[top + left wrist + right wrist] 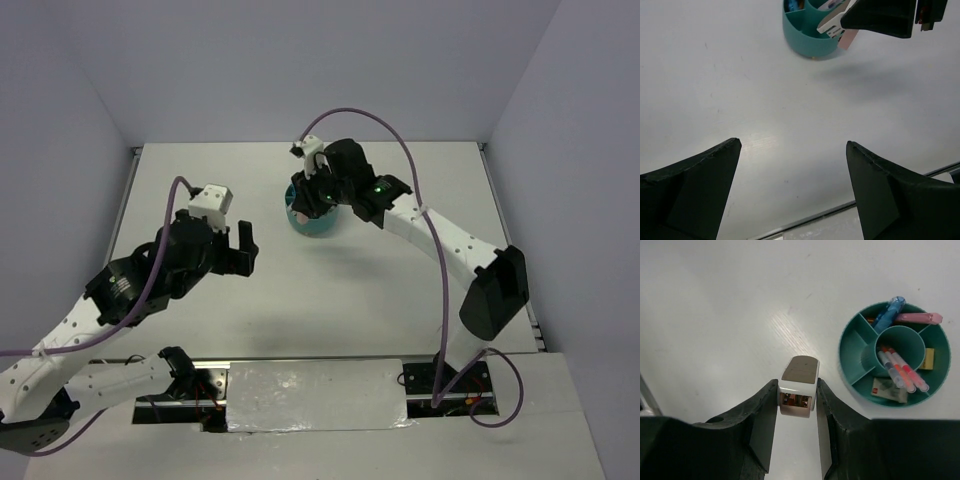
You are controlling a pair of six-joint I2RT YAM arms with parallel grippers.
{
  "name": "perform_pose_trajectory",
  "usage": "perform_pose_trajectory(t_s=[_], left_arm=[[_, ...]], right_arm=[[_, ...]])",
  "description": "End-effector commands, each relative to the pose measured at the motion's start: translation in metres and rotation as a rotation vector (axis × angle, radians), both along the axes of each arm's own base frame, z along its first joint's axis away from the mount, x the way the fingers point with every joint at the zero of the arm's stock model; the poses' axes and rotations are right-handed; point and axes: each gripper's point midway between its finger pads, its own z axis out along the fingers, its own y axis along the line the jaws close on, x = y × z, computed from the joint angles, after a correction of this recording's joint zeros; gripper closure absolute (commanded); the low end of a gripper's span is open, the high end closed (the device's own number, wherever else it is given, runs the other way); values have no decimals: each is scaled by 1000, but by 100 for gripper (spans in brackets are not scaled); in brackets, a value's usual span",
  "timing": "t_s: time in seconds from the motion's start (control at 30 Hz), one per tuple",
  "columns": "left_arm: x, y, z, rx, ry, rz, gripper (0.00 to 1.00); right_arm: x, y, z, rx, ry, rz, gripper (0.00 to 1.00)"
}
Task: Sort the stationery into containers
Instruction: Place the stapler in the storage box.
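Observation:
The round teal tub point(846, 351) has a centre cup holding thin pink-white pens point(901, 371). Its outer compartments hold a light-blue capsule piece point(888, 313), a pink piece point(918, 318), a tan block point(927, 359) and a pink-white block point(889, 389). My right gripper point(796, 385) is shut on a small white-and-grey block point(800, 374), held above the table in front of the tub. In the top view this gripper point(318, 196) hangs over the tub point(308, 224). My left gripper point(793, 145) is open and empty, above bare table, well short of the tub point(807, 37).
The white table point(330, 290) is bounded by grey walls at the back and sides. A metal strip point(315, 395) runs along the near edge between the arm bases. The right arm point(450, 250) reaches diagonally across the right half.

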Motion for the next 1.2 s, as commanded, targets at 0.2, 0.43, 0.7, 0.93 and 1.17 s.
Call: perform_pose_trajectory(t_s=[0.2,0.43,0.7,0.93,1.17], left_arm=[[-19,22,-8,31,86,47,1],[-23,16,-21,0,100,22,1],[-20,4,-27,20,102,-35,1],[-13,-5,-27,58,90,-84,1],[-5,-8,-17,81,51,-95,1]], right_arm=[[54,7,-13,-241,-288,89,100],[65,13,-32,-279,-284,101,100],[79,23,-38,-280,-285,93,100],[88,25,-50,-313,-279,78,100],[94,23,-65,-338,-248,46,92]])
